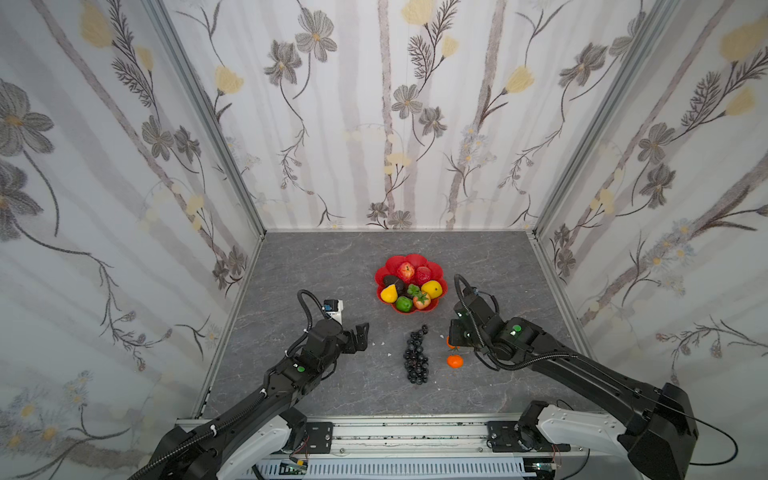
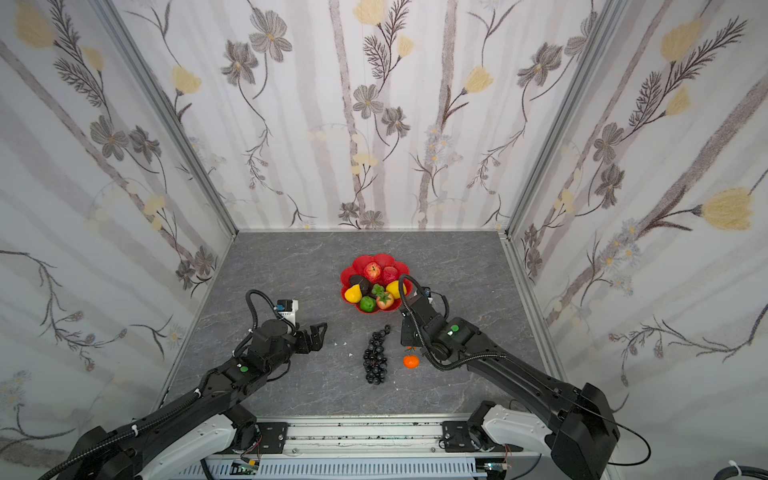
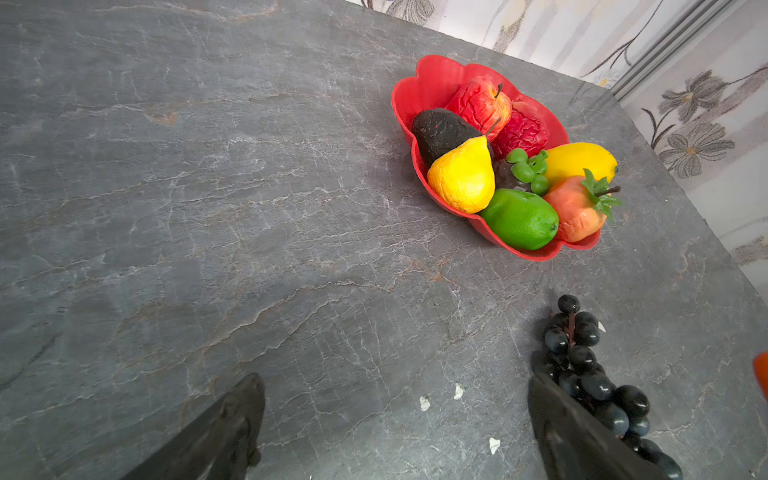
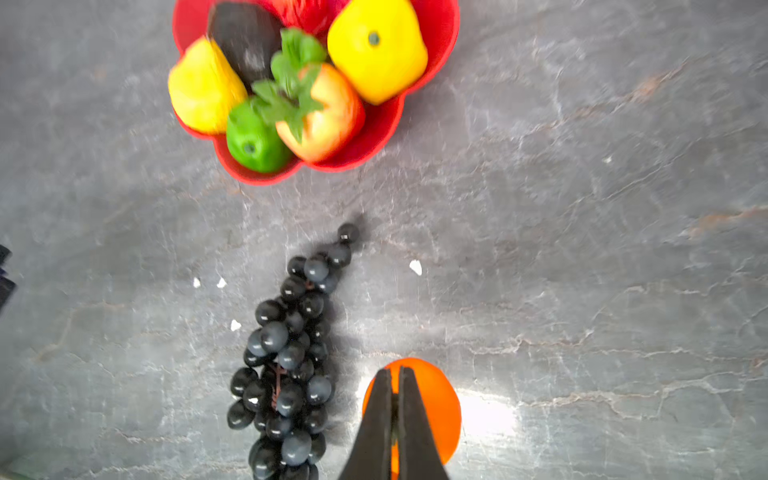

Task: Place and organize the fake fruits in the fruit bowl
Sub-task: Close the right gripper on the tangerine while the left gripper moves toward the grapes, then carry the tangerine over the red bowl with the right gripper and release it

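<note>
Right gripper [image 4: 395,370]: fingers pressed together over an orange [image 4: 440,399] on the table [image 1: 311,270], near-right of the bowl [image 1: 390,264]. Can't tell if a stem is pinched. A second orange [image 1: 455,360] sits just nearer. The grape bunch [image 1: 417,355] lies between the arms, long axis near-to-far, thin end toward the bowl. Left gripper [image 1: 359,334]: wide, empty, just left of the bunch. No readable writing.

Red scalloped fruit bowl [image 1: 415,258] holds 8 fruits [image 1: 432,289]: red, yellow, green, dark. Black grape bunch [image 1: 417,357] lies lengthwise at its 6 o'clock; 2 oranges [image 1: 455,361] sit at the bunch's 3 o'clock.
</note>
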Motion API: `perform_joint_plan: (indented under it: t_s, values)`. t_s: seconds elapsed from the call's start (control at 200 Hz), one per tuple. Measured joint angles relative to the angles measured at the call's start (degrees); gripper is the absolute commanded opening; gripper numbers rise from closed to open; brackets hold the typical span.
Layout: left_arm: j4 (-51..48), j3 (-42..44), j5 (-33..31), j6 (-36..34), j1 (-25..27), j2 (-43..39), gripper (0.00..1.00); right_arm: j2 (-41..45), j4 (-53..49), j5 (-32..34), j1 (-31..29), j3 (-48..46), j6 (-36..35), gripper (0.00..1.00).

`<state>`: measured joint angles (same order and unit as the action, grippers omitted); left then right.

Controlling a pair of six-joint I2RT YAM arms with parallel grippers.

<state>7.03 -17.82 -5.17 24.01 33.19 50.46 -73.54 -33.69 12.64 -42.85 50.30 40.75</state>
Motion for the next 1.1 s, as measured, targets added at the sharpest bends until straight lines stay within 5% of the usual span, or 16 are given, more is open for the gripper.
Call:
perform_joint_plan:
  t_s: [0.58,1.099]
  values:
    - [-3.43,0.22,-2.29,0.00,0.00,-4.44,1.00,-18.62,2.01,1.38,8.81,28.35,-3.19,0.00]
    - [-5.38,0.92,-3.58,0.02,0.00,-5.77,1.00,-34.91,6.78,-0.70,10.08,38.51,8.20,0.00]
